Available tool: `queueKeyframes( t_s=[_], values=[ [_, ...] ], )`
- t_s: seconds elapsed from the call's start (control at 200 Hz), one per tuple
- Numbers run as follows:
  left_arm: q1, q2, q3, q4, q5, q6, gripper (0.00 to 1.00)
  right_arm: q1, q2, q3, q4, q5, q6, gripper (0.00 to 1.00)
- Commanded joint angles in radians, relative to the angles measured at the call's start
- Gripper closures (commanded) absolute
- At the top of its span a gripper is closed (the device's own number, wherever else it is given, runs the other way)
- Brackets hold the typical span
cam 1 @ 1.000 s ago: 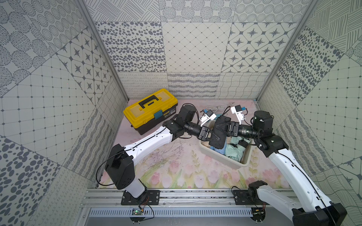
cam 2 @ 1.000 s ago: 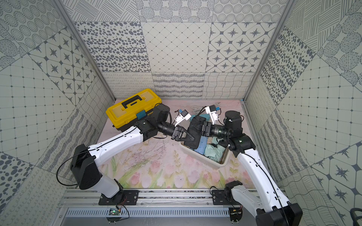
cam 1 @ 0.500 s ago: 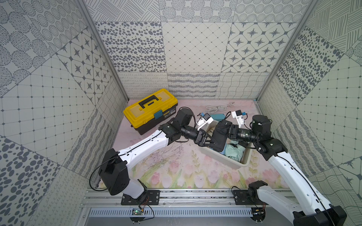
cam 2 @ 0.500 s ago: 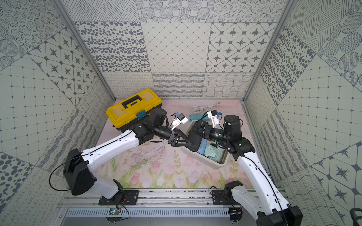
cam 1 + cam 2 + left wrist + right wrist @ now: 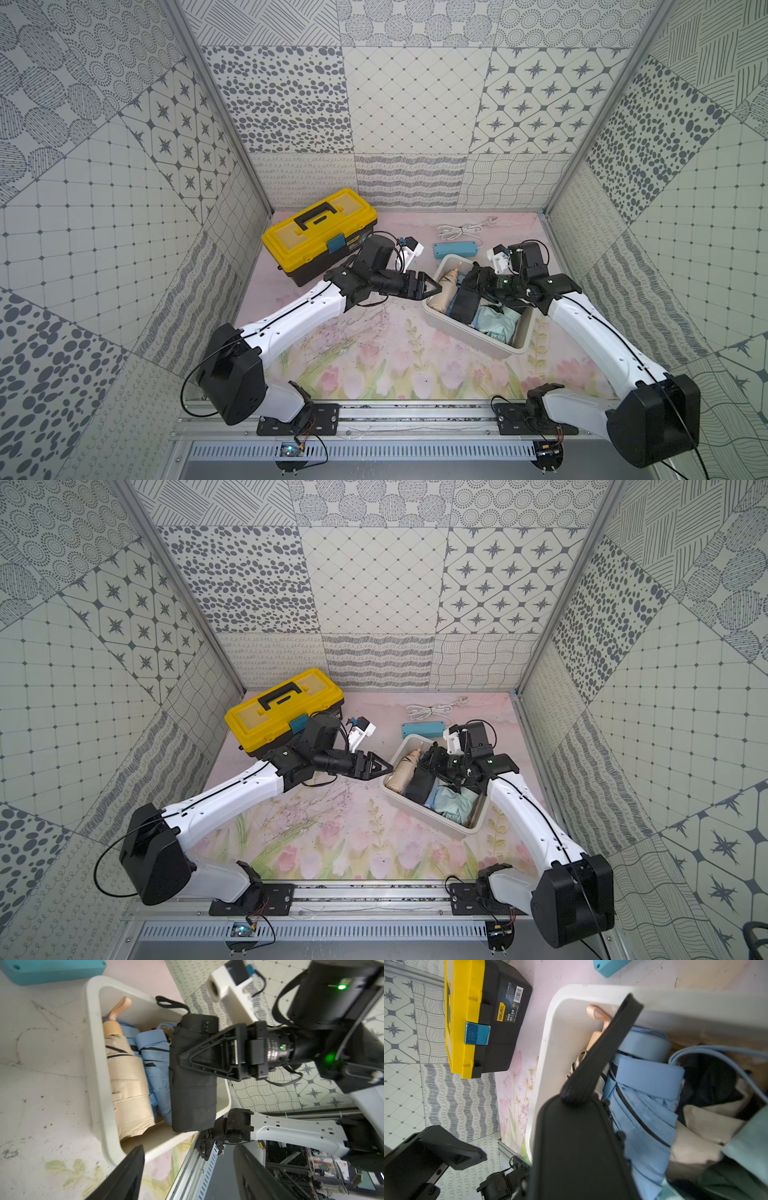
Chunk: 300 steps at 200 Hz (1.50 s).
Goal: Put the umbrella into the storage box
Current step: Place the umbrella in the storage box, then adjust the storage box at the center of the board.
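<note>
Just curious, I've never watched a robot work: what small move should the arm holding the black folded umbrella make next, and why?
Probably lower it slightly and open the jaws. The right gripper grips the black folded umbrella over the white plastic tub, beside the blue folded umbrella lying inside.

The location was a laboratory robot test cell. Patterned wall panels enclosed a floral tabletop. The left arm and right arm were bolted to an aluminium rail.
</note>
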Motion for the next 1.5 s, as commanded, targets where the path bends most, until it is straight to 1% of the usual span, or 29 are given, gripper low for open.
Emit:
queueKeyframes(
  t_s=[0.0, 0.045, 0.125, 0.225, 0.295, 0.36, 0.44, 0.545, 0.665, 0.815, 0.875, 0.991, 1.131, 1.246, 1.331, 1.441, 1.496],
  values=[
    [-0.011, 0.059, 0.049, -0.046, -0.190, -0.110, 0.25, 0.024, 0.038, 0.048, 0.021, 0.048, -0.033, 0.62],
    [-0.022, 0.076, 0.067, -0.060, -0.214, -0.099, 0.23, 0.029, 0.050, 0.051, 0.021, 0.057, -0.033, 0.57],
    [-0.036, 0.118, 0.114, -0.099, -0.256, -0.083, 0.20, 0.033, 0.059, 0.053, 0.012, 0.083, -0.041, 0.43],
    [-0.047, 0.184, 0.198, -0.172, -0.314, -0.060, 0.20, 0.033, 0.034, 0.068, -0.023, 0.152, -0.067, 0.31],
    [-0.053, 0.237, 0.268, -0.231, -0.360, -0.033, 0.20, 0.032, -0.006, 0.087, -0.062, 0.223, -0.099, 0.26],
    [-0.058, 0.291, 0.333, -0.300, -0.405, -0.008, 0.21, 0.030, -0.050, 0.106, -0.110, 0.298, -0.136, 0.23],
    [-0.062, 0.352, 0.407, -0.354, -0.448, 0.024, 0.21, 0.021, -0.109, 0.118, -0.163, 0.365, -0.179, 0.22],
    [-0.067, 0.424, 0.487, -0.387, -0.446, 0.068, 0.24, 0.012, -0.192, 0.107, -0.208, 0.422, -0.216, 0.22],
    [-0.067, 0.493, 0.556, -0.418, -0.456, 0.102, 0.35, 0.005, -0.274, 0.075, -0.238, 0.451, -0.232, 0.21],
    [-0.067, 0.543, 0.594, -0.434, -0.502, 0.127, 0.54, -0.012, -0.324, 0.032, -0.249, 0.449, -0.218, 0.21],
    [-0.067, 0.551, 0.597, -0.446, -0.548, 0.129, 0.64, -0.019, -0.330, 0.029, -0.249, 0.446, -0.213, 0.21],
    [-0.057, 0.539, 0.570, -0.447, -0.629, 0.113, 0.77, -0.040, -0.322, 0.041, -0.247, 0.436, -0.223, 0.21],
    [-0.031, 0.486, 0.501, -0.439, -0.712, 0.074, 0.88, -0.078, -0.304, 0.063, -0.241, 0.410, -0.249, 0.20],
    [-0.002, 0.417, 0.427, -0.433, -0.771, 0.043, 0.90, -0.102, -0.289, 0.073, -0.218, 0.390, -0.267, 0.20],
    [0.021, 0.362, 0.365, -0.432, -0.809, 0.022, 0.88, -0.111, -0.280, 0.071, -0.186, 0.378, -0.270, 0.20],
    [0.044, 0.295, 0.288, -0.411, -0.813, 0.021, 0.81, -0.121, -0.262, 0.056, -0.131, 0.354, -0.268, 0.19],
    [0.049, 0.271, 0.264, -0.414, -0.815, 0.021, 0.71, -0.133, -0.255, 0.042, -0.097, 0.339, -0.261, 0.19]
  ],
)
